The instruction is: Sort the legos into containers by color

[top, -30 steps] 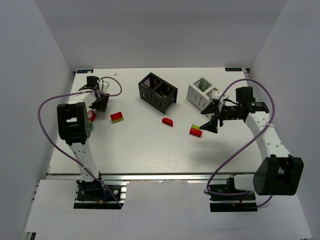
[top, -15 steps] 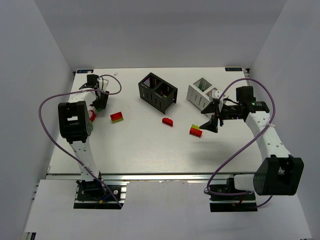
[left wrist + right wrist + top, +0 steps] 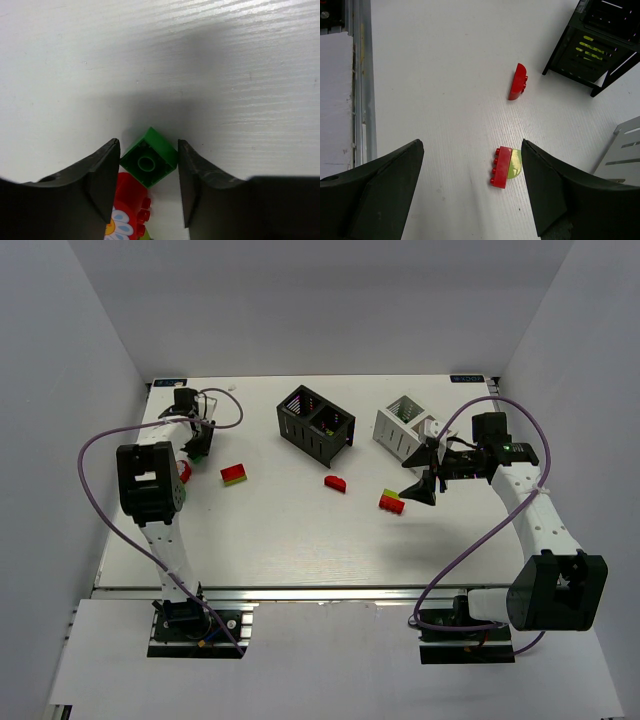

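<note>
In the left wrist view a small green brick (image 3: 148,161) lies upside down on the table between my left gripper's (image 3: 149,150) jaws, which stand close on either side with a thin gap on the right. A red brick with a flower print (image 3: 122,210) lies just beside it. In the top view that gripper (image 3: 197,445) is at the far left. My right gripper (image 3: 420,480) is wide open and empty above a red and yellow-green stack (image 3: 506,166), which the top view also shows (image 3: 391,502). A red half-round brick (image 3: 335,483) lies mid-table.
A black bin (image 3: 315,423) and a white bin (image 3: 407,428) stand at the back; the black bin (image 3: 600,40) holds yellow-green pieces. A red and green stack (image 3: 234,474) lies right of the left gripper. The table's left edge is close to the left arm.
My left gripper has shifted slightly toward the back of the table near the green brick. The right arm and the loose bricks have not moved.
</note>
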